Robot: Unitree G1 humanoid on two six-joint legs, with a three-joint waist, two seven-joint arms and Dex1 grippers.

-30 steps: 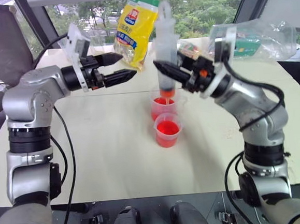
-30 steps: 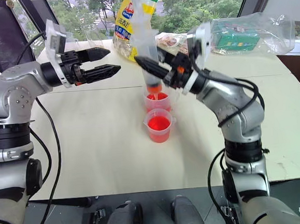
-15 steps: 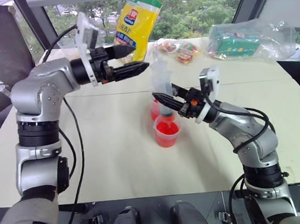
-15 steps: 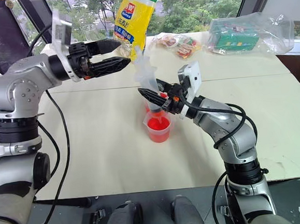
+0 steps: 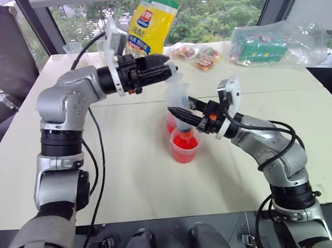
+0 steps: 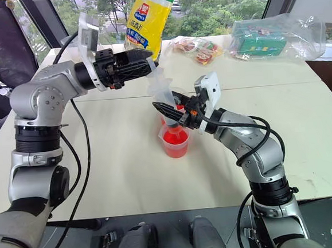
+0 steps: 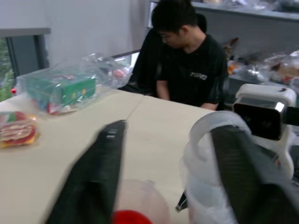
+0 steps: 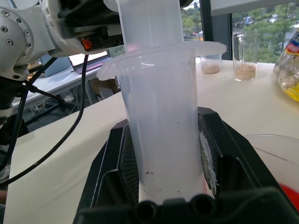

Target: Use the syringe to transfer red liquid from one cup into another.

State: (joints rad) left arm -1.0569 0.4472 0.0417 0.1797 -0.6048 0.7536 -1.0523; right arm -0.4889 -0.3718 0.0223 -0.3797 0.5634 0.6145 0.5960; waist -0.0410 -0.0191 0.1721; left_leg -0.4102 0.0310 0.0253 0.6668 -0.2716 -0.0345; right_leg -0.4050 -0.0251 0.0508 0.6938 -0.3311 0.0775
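The right end effector (image 5: 179, 112) grips the syringe (image 5: 179, 103) upright over two cups of red liquid (image 5: 184, 142).

- A pale table (image 5: 124, 179) fills the middle of the room.
- Behind the table, a wide window (image 5: 226, 10) with dark frames shows green trees in daylight.
- A dark chair (image 5: 2, 53) stands beside the table.
- In the left wrist view, a person in a black shirt (image 7: 187, 65) sits beyond the table, near cluttered shelves (image 7: 261, 42).

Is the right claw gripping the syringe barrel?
Yes, the right claw has both black fingers pressed against the syringe barrel's sides.
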